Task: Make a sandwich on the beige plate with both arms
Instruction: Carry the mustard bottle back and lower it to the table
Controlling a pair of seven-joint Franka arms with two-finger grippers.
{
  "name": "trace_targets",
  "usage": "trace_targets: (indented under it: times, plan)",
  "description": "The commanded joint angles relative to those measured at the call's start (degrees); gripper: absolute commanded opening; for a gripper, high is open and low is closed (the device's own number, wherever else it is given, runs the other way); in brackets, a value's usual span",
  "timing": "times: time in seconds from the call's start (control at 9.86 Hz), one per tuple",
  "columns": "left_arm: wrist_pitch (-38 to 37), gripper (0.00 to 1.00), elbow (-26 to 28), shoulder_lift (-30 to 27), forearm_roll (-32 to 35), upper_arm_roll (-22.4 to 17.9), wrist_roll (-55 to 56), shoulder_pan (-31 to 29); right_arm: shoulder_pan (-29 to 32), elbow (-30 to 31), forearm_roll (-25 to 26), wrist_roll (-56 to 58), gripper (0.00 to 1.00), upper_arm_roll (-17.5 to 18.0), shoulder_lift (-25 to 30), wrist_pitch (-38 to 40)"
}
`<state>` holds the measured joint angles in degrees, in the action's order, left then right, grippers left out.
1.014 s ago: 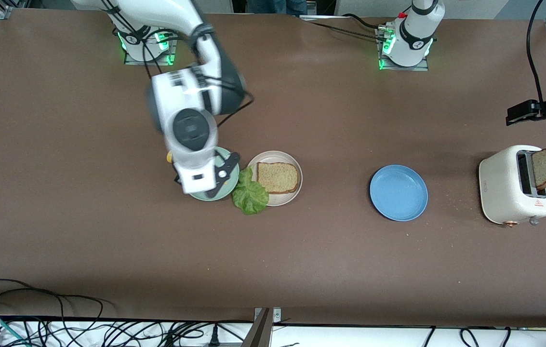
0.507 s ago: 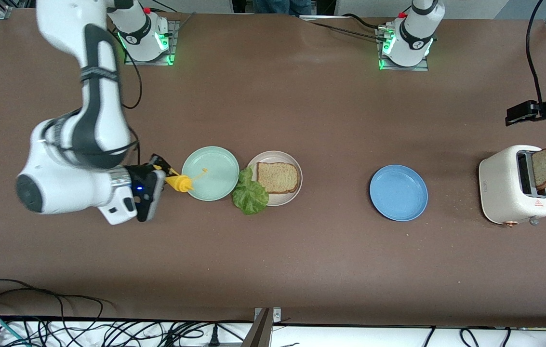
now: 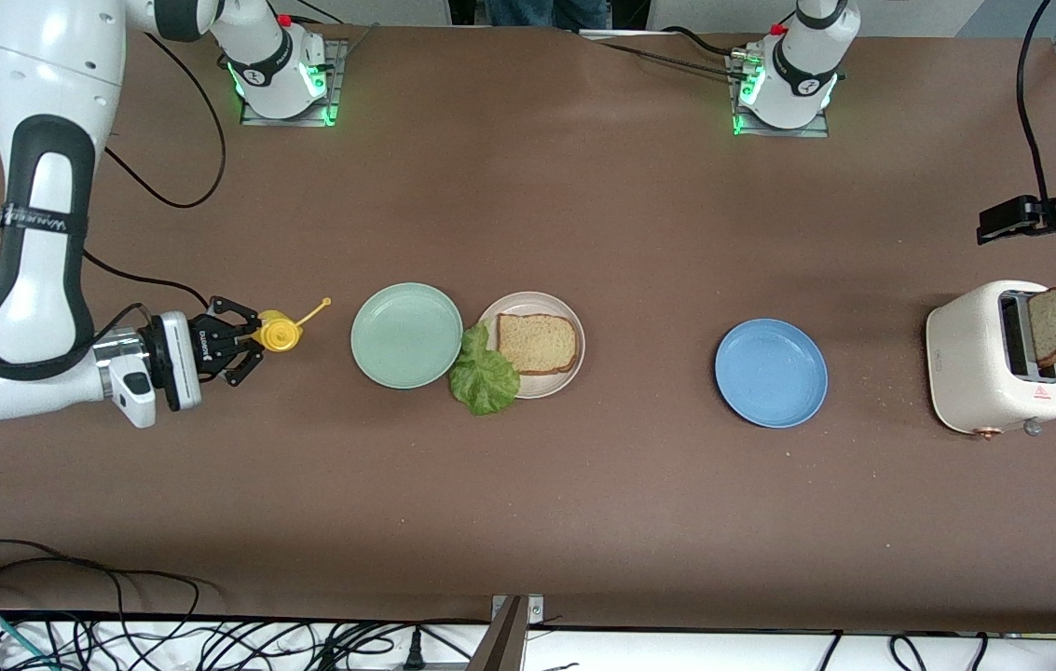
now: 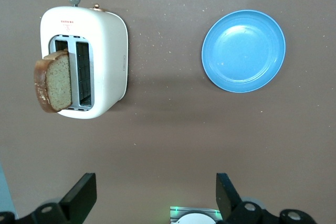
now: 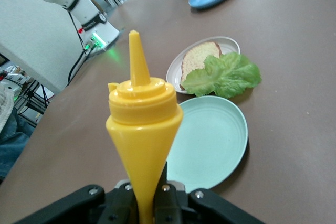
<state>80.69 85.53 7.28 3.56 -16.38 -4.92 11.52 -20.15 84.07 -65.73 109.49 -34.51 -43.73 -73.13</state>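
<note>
Right gripper (image 3: 243,347) clamps yellow bottle (image 3: 280,333), left gripper (image 4: 152,198) seemingly idle

No legible txt; toaster (image 4: 86,61) label too small to read

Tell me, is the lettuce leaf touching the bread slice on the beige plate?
Touching. In the right wrist view the lettuce leaf overlaps the edge of the bread slice on the beige plate, with no gap between them.
</note>
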Motion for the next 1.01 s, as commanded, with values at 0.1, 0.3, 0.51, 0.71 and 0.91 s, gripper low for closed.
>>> trace_targets:
  times: [0.1, 0.3, 0.51, 0.71, 0.91]
  plan:
    - [-0.4, 1.0, -1.2, 1.1, 1.5, 0.0, -1.2, -0.3, 2.7, 5.2, -6.4, 20.5, 0.0, 2.7, -3.6, 2.6]
    - [0.5, 1.0, -1.2, 1.1, 1.5, 0.0, -1.3, -0.9, 7.9, 5.2, -6.7, 28.5, 0.0, 7.1, -6.5, 3.4]
    - [0.7, 1.0, -1.2, 1.1, 1.4, 0.0, -1.3, -1.3, 13.3, 5.0, -7.3, 37.2, 0.0, 11.3, -8.9, 3.4]
    - [1.0, 1.0, -1.2, 1.2, 1.7, -0.1, -1.4, -1.4, 14.0, 4.9, -7.3, 39.9, 0.0, 11.5, -10.3, 3.5]
    - [3.8, 1.0, -1.0, 2.3, 1.9, 0.0, -3.8, -3.7, 14.1, 4.9, -8.7, 40.0, 0.0, 11.8, -11.7, 2.8]
